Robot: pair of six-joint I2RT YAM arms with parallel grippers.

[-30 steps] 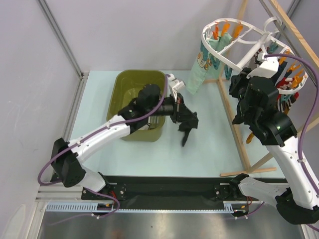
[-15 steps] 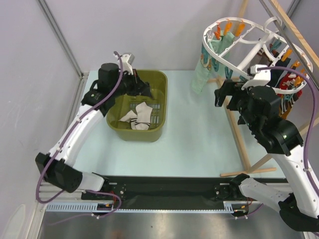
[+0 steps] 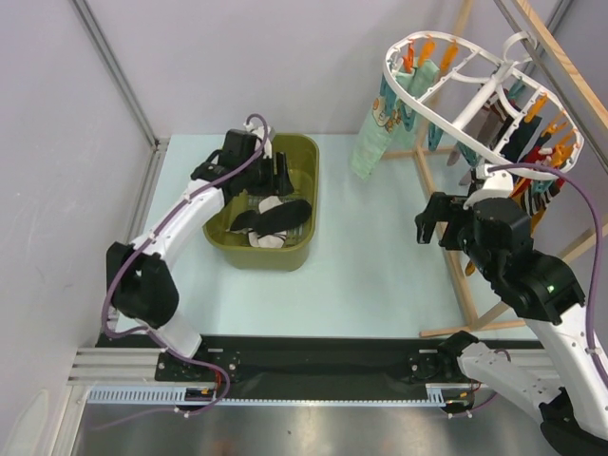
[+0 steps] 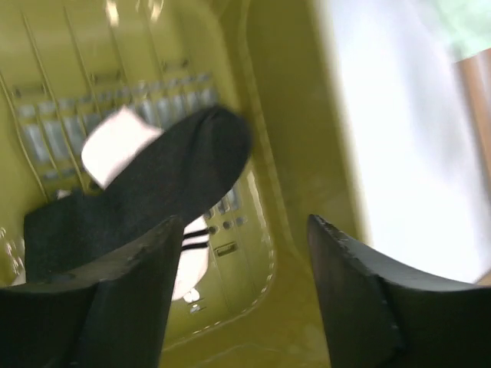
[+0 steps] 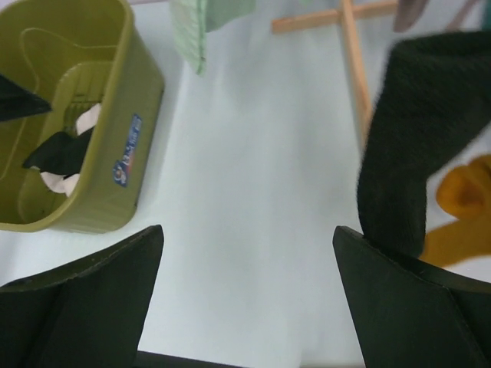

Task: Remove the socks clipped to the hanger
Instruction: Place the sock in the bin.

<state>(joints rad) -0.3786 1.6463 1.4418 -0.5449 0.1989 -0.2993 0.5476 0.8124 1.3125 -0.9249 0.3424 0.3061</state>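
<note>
Top external view: the left arm's jaws hang over the olive-green plastic tub (image 3: 271, 258) at the left rear of the pale desk (image 3: 370, 275), parted well apart and gripping nothing. A loose black fabric sock (image 3: 283, 215) lies inside the tub. The left wrist view shows it draped across a plain white sock (image 4: 115, 142) and a white sock with black stripes (image 4: 193, 247).

Across the desk, the right arm's jaws stand spread wide and empty in the air, pointing left. The light wooden rack (image 3: 467, 294) runs its slanted rail under that arm.

The large white plastic oval ring hanger (image 3: 425, 104) hangs tilted at the upper right, dotted with orange and teal pegs (image 3: 429, 49). A pale mint sock with a bear print (image 3: 375, 128) is clipped at its left end. Red, mustard-orange and dark socks (image 3: 541, 152) crowd its right end, partly hidden by the right arm.

From the right wrist, a hanging black sock (image 5: 418, 130) dangles just beside the right-hand finger, outside the gap, with a mustard sock (image 5: 460, 199) next to it. Whether the black sock touches the finger cannot be told.
</note>
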